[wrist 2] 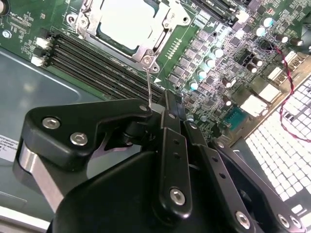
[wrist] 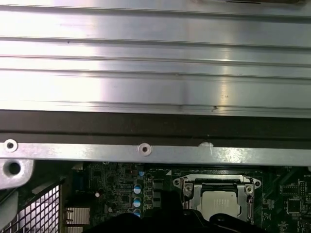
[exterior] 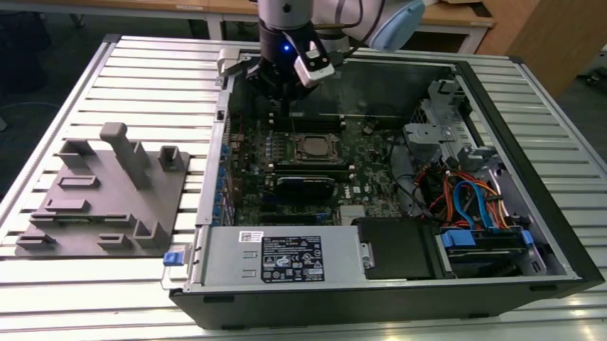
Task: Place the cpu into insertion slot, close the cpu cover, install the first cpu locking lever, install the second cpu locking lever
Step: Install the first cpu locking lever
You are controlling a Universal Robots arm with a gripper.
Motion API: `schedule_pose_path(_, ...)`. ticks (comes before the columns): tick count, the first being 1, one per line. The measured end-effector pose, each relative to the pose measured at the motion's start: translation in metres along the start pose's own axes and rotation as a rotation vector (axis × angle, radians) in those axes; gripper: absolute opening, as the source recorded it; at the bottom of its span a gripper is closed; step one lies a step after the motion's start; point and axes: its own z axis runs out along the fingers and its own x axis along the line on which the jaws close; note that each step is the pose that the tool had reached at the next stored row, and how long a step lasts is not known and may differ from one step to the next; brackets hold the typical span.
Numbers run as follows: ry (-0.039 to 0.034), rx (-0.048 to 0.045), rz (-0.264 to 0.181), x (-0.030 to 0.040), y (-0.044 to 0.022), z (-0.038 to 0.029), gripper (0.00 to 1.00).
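**Now at the lever stage: chip seated, cover down, rod in the pinch**

From the exterior view, your gripper (exterior: 284,99) hangs inside the one open computer case (exterior: 379,309). The case lies on the slatted tabletop (exterior: 142,78) toward the exterior view's right edge. One grey fixture tray (exterior: 104,192) sits near the exterior view's left edge. On the green board (exterior: 370,188) you have one cpu (exterior: 311,148) seated in the one insertion slot (exterior: 293,148), in the half of the board nearer the tabletop's far edge. The gripper is just beyond the slot, close to the case's far wall.

In the second wrist view, your fingers (wrist 2: 175,155) are closed together and pinch a thin wire rod, the locking lever (wrist 2: 149,82). It runs from the socket's corner down into the fingertips. The one cpu cover (wrist 2: 146,48) appears to lie flat over the chip, whose pale top shows through the window. You can count one lever here. I cannot tell whether it is the first or the second.

In the first wrist view, the cpu (wrist: 221,203) and the cover (wrist: 216,180) sit just inside the case wall (wrist: 146,149), with the tabletop slats beyond.

I judge that a lever install is the step in hand. Your move calls for a steady pinch and a controlled swing, so the springy rod neither slips free nor scrapes the board.
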Motion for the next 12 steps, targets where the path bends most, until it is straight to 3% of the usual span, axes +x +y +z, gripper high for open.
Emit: schedule_pose_path(12,0.0001,0.0001,0.000,-0.0030,0.0000,0.0001,0.10)
